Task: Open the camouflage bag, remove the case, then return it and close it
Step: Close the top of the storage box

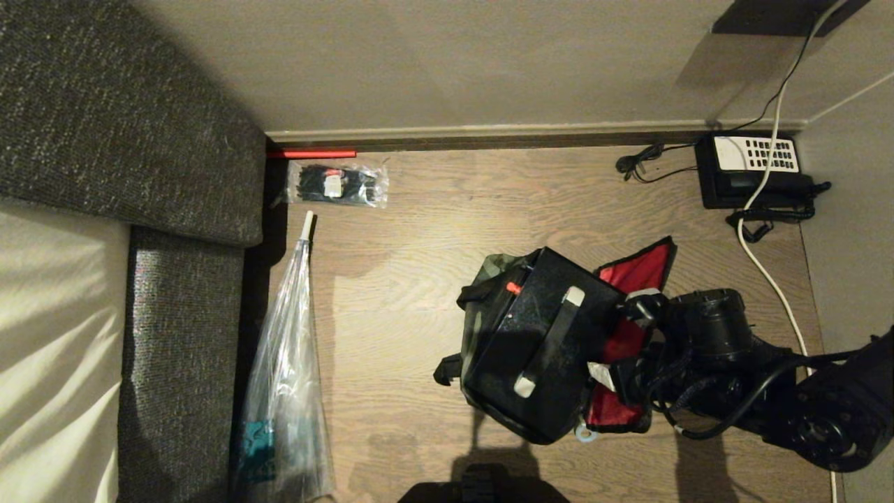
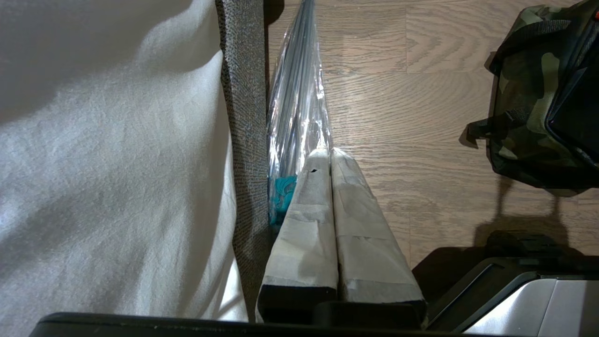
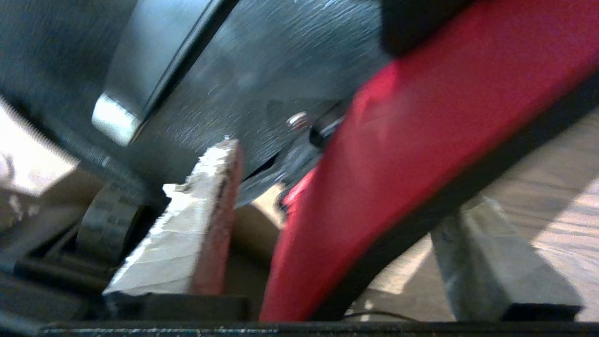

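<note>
Straddling the camouflage bag's (image 1: 482,293) red flap beside the case (image 1: 538,342), the spread right gripper (image 1: 625,342) should pinch squarely.

Black speckled case (image 1: 538,342) before me, pale handle mounts; camouflage bag (image 1: 489,279) green-brown with red lining; wood-grain brown floor (image 1: 419,279) all round.

Room's pretty dim, warm light pooling on the brown wood-grain laminate floor (image 1: 419,230). Plain beige wall (image 1: 454,63) at the far end, pale skirting board (image 1: 531,129) along its base. On the left there's a dark grey speckled fabric sofa (image 1: 105,119) with a cream sheet (image 1: 49,349) draped over the seat.
</note>
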